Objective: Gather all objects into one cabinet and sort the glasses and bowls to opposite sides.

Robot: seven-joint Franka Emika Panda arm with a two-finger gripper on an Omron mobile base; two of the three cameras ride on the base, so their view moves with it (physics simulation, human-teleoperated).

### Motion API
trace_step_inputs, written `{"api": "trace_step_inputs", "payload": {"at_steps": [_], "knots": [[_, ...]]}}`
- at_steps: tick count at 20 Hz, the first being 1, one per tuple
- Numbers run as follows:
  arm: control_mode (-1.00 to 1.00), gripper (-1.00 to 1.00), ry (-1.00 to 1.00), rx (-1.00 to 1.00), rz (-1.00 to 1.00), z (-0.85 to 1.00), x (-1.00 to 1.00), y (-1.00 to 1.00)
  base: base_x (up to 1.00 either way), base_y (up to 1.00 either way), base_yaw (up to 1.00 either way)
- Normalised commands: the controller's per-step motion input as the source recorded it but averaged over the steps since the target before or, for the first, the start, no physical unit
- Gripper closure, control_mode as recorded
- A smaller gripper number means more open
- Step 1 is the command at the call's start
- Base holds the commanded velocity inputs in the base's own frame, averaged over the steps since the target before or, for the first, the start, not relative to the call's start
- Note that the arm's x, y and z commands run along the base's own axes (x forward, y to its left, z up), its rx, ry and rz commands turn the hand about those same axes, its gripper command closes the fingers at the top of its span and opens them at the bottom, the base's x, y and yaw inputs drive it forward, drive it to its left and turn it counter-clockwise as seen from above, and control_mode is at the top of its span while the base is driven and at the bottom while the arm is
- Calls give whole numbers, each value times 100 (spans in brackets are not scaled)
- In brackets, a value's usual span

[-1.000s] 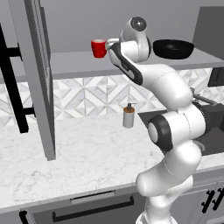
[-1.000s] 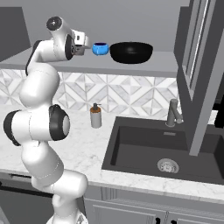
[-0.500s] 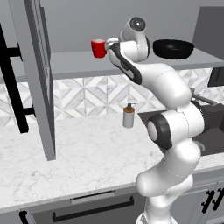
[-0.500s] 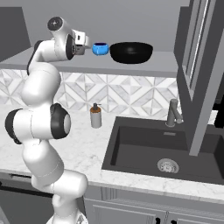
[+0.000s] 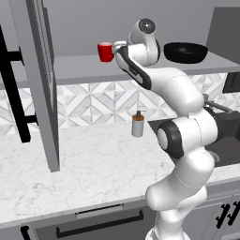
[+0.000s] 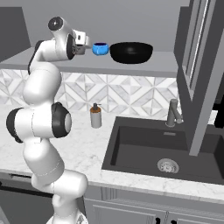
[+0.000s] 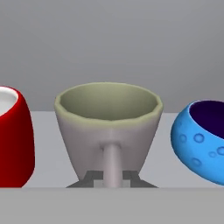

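Four task items in a row on the cabinet shelf [image 5: 70, 70]. From the left base view: red cup [image 5: 105, 51] near the middle of the shelf, then the wide black bowl [image 5: 186, 51] toward its right end, both set back from the front edge. From the hand view, close up: grey-olive cup [image 7: 109, 127] dead centre, red cup just beside it on one side, small blue bowl [image 7: 201, 140] just beside it on the other, none of the three touching.

Claw [image 7: 111, 180] raised to shelf height and pressed close to the grey-olive cup, dark fingertips [image 7: 92, 177] low on either side of the cup's thin handle. Impossible to tell whether clamped on the handle or merely flanking it with a small gap.

Likely handling of the grey-olive cup: light, rigid, smooth-walled, so probably slippery and prone to tip or skid if nudged. Tapered body too wide near the rim for an easy pinch; best hold judged to be the handle stem, or else one wall pinched from above, finger inside and finger outside. Little room to either side, so any sideways slide risks bumping the red cup or the blue bowl.

Compared with half a second and a full second earlier: only a slight shift of the arm. Slightly changed arm pose, same cup and bowl positions along the shelf, same open cabinet door [image 5: 42, 84].
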Motion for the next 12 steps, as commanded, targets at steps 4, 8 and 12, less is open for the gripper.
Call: {"api": "trace_step_inputs", "payload": {"at_steps": [4,8,12], "knots": [[-100,100,0,0,0,-34,6,0,0,0,0],[-100,-100,0,0,0,-35,0,0,0,0,0],[-100,-100,0,0,0,-26,0,0,0,0,0]]}}
